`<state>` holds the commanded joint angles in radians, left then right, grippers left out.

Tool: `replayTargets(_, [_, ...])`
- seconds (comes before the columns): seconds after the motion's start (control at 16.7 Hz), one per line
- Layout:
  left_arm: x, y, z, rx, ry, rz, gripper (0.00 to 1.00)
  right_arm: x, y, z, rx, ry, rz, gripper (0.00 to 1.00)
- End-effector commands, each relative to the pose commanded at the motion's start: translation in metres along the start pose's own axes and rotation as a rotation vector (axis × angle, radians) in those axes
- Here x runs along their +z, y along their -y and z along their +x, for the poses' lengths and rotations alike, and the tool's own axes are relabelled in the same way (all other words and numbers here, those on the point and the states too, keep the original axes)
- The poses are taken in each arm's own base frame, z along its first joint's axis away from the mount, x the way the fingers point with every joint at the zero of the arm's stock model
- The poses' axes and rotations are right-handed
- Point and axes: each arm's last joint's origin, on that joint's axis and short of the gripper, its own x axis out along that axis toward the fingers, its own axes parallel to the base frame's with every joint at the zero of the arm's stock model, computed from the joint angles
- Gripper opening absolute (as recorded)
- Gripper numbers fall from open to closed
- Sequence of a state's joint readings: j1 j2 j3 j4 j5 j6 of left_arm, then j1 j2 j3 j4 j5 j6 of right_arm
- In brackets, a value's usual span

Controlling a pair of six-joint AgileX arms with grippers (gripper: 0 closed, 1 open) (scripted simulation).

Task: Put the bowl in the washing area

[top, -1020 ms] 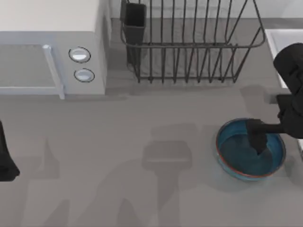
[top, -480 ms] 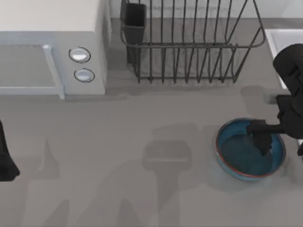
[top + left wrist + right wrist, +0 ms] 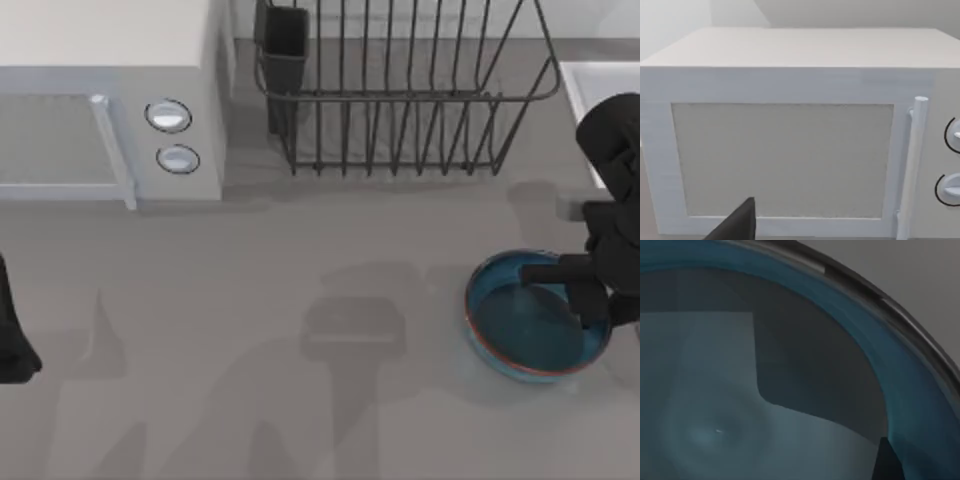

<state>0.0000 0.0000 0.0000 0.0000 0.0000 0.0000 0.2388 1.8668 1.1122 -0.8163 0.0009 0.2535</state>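
The blue-glazed bowl point(image 3: 520, 325) with its reddish rim sits on the grey counter at the right, in front of the dish rack. My right gripper point(image 3: 588, 305) is at the bowl's right side, shut on its rim, with one finger reaching inside the bowl. The right wrist view looks closely into the bowl point(image 3: 715, 390), showing its blue wall and curved rim. The washing area point(image 3: 578, 85) is a pale sink basin at the far right, partly hidden behind my right arm. My left arm point(image 3: 12, 335) is parked at the table's left edge.
A white microwave point(image 3: 110, 120) stands at the back left; the left wrist view faces its door point(image 3: 785, 160). A black wire dish rack point(image 3: 400, 100) with a dark cup holder point(image 3: 285, 40) stands at the back centre, between the microwave and the sink.
The bowl has shifted slightly to the right together with my right gripper. The left arm has not moved.
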Motion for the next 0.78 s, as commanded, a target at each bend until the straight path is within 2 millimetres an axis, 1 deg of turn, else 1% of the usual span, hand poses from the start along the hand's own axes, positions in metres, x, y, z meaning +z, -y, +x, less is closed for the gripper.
replayTargets(0.06, [0.0, 0.0, 0.0, 0.0, 0.0, 0.0, 1.0, 0.0, 0.0, 0.0, 0.0, 0.0, 0.0, 0.0])
replayTargets(0.6, [0.0, 0.0, 0.0, 0.0, 0.0, 0.0, 1.0, 0.0, 0.0, -0.001, -0.001, 0.002, 0.0, 0.0])
replayTargets(0.66, [0.0, 0.0, 0.0, 0.0, 0.0, 0.0, 1.0, 0.002, -0.001, -0.005, 0.0, 0.003, -0.002, 0.0])
replayTargets(0.78, [0.0, 0.0, 0.0, 0.0, 0.0, 0.0, 1.0, 0.007, -0.003, -0.02, 0.001, 0.009, -0.004, 0.0])
